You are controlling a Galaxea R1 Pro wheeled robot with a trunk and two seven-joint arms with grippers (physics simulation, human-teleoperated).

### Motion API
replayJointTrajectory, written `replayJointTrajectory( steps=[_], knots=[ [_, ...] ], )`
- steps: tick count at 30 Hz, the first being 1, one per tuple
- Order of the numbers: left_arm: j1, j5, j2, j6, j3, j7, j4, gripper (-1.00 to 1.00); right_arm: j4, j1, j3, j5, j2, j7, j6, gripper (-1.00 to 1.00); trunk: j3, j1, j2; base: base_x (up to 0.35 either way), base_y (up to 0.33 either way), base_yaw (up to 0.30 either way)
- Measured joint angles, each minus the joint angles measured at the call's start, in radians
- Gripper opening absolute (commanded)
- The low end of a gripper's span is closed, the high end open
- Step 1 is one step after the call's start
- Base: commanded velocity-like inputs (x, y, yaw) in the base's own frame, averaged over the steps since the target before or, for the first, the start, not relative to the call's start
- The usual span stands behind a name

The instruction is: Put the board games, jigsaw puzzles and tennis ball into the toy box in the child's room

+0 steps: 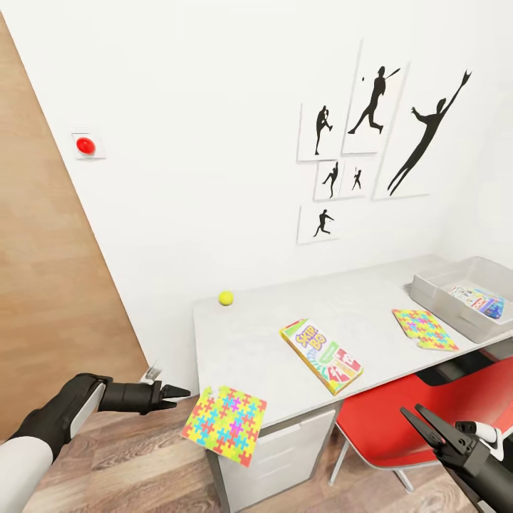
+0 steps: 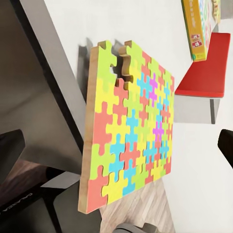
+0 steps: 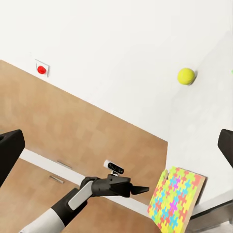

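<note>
On the light grey table (image 1: 263, 342) lie a tennis ball (image 1: 226, 298) near the wall, a SKIP-BO board game (image 1: 320, 355) at the front, and a jigsaw puzzle (image 1: 425, 329) to the right. A second jigsaw puzzle (image 1: 224, 424) overhangs the front left corner. My left gripper (image 1: 179, 392) hovers open just left of it without touching, and the left wrist view shows that puzzle (image 2: 128, 131) ahead between the fingers (image 2: 10, 153). The toy box (image 1: 434, 288) at the far right holds a colourful flat box (image 1: 479, 300). My right gripper (image 1: 412, 412) hangs open over the chair. The bed is out of view.
A red chair (image 1: 399, 413) is tucked under the table's right half. A white drawer unit (image 1: 285, 456) stands under the left end. The brown door (image 1: 50, 285) is at the left, with a red knob (image 1: 85, 145) and black posters (image 1: 370, 135) on the wall.
</note>
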Motion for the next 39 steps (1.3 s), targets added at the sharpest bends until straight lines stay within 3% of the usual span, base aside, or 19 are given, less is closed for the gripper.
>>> replayJointTrajectory(
  steps=[35,39],
  knots=[
    [0.0,-0.001,0.0,0.002,0.001,0.0,0.0,1.0,0.0,-0.002,0.0,0.0,0.0,0.0,0.0,1.0,0.0,0.0,0.0,-0.03,0.0,0.0],
    [0.0,-0.002,0.0,0.001,0.002,0.0,0.0,1.0,0.0,-0.002,0.0,0.0,-0.001,0.0,0.0,1.0,-0.012,0.015,-0.028,-0.001,0.0,0.0]
  ],
)
